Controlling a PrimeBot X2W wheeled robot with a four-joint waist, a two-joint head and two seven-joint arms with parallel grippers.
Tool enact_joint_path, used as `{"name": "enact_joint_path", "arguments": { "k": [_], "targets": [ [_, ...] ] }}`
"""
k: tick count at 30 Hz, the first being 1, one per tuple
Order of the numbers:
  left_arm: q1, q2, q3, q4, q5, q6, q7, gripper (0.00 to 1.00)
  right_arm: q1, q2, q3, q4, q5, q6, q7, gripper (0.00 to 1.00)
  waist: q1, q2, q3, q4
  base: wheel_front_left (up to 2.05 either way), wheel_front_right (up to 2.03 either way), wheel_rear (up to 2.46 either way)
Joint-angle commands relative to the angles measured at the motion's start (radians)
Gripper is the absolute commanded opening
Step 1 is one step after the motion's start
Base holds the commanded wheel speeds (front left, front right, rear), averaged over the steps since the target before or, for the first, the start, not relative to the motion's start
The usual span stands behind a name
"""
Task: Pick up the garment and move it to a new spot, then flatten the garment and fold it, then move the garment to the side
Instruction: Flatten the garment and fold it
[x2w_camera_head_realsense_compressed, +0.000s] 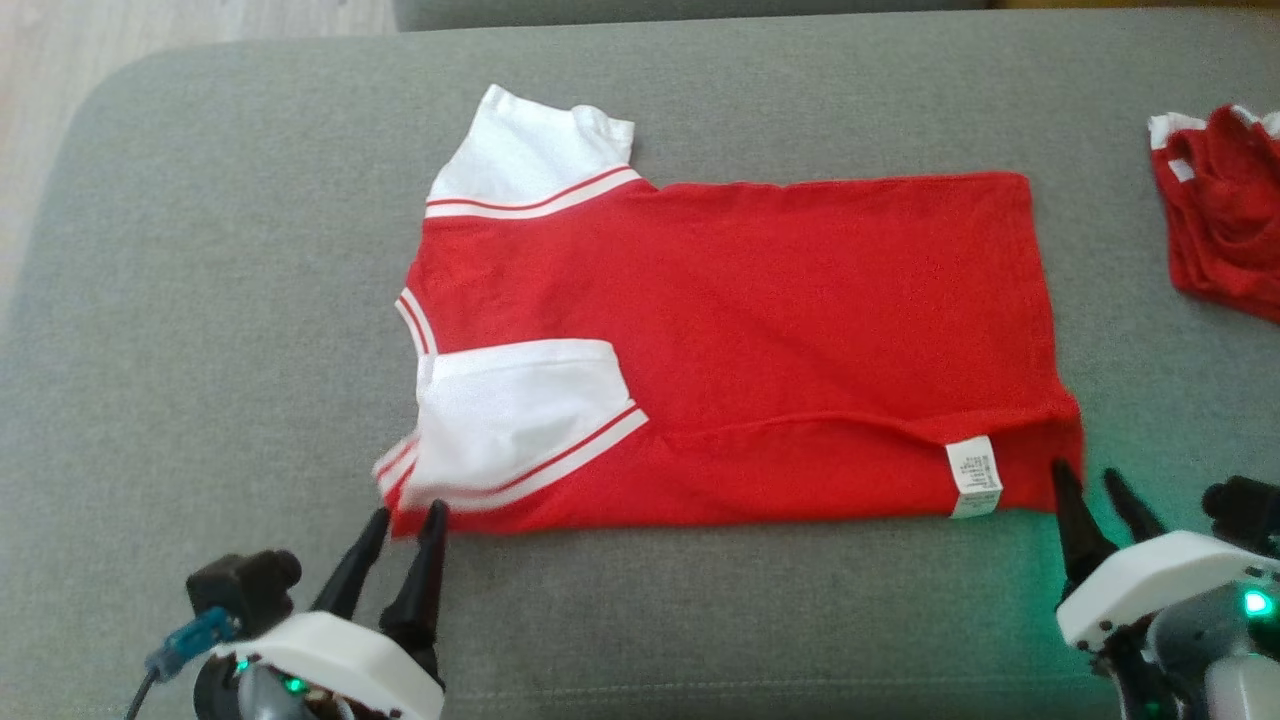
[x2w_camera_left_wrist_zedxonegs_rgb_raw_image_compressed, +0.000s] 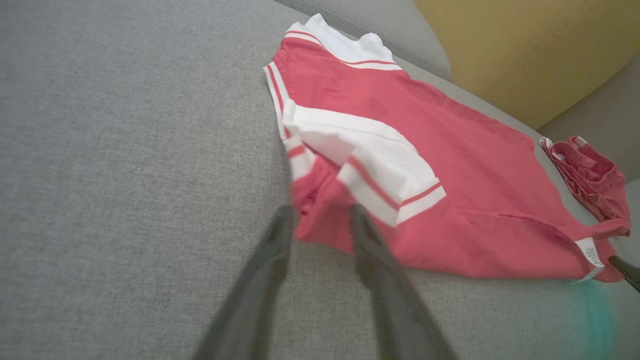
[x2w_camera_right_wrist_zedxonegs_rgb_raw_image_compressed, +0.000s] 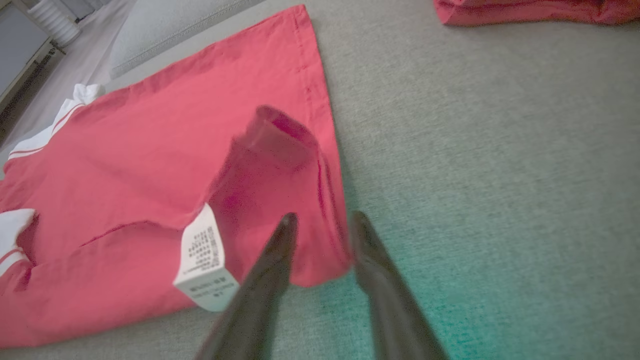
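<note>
The left gripper and right gripper are closest, both with fingers apart and holding nothing. The sofa is under it all. The shirt lies flat in the middle, its near side folded over, a corner by each gripper. I think the folding is half done. Next, they must pinch an edge and make one more fold.

grey cushion carries the red garment and a red bundle.

Grey sofa seat w/ crumpled red clothes far right.
</note>
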Motion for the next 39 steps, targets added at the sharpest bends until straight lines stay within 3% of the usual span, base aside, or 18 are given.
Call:
{"name": "enact_joint_path", "arguments": {
  "k": [1, 6, 11, 17, 27, 39],
  "targets": [
    [-0.044, 0.002, 0.037, -0.03, -0.002, 0.003, -0.011, 1.0, -0.015, -0.007, 0.017, -0.043, 0.001, 0.007, -0.016, 1.0, 0.0, 0.0, 0.004, -0.006, 0.0, 0.0, 0.0],
    [-0.087, 0.034, 0.056, -0.036, 0.018, 0.005, -0.024, 1.0, -0.022, -0.007, 0.002, -0.066, 0.002, 0.007, -0.076, 1.0, 0.0, 0.0, 0.022, -0.03, 0.0, 0.0, 0.0],
    [-0.239, 0.117, 0.075, -0.06, 0.055, -0.008, 0.026, 1.0, -0.072, -0.007, 0.03, -0.125, -0.003, 0.007, -0.138, 1.0, 0.0, 0.0, 0.08, -0.066, 0.0, 0.0, 0.0],
    [-0.483, 0.227, 0.067, -0.063, 0.085, -0.044, 0.187, 1.0, -0.176, -0.007, 0.101, -0.179, -0.014, 0.007, -0.16, 1.0, 0.0, 0.0, 0.199, -0.116, 0.0, 0.0, 0.0],
    [-0.909, 0.39, 0.044, 0.048, 0.05, -0.097, 0.466, 1.0, -0.368, -0.007, 0.23, -0.192, -0.01, 0.007, -0.197, 1.0, 0.0, 0.0, 0.416, -0.201, 0.0, 0.0, 0.0],
    [-1.148, 0.47, 0.018, 0.184, 0.038, -0.104, 0.64, 1.0, -0.482, -0.007, 0.296, -0.173, -0.017, 0.007, -0.232, 1.0, 0.0, 0.0, 0.513, -0.27, 0.0, 0.0, 0.0]
  ]
}}
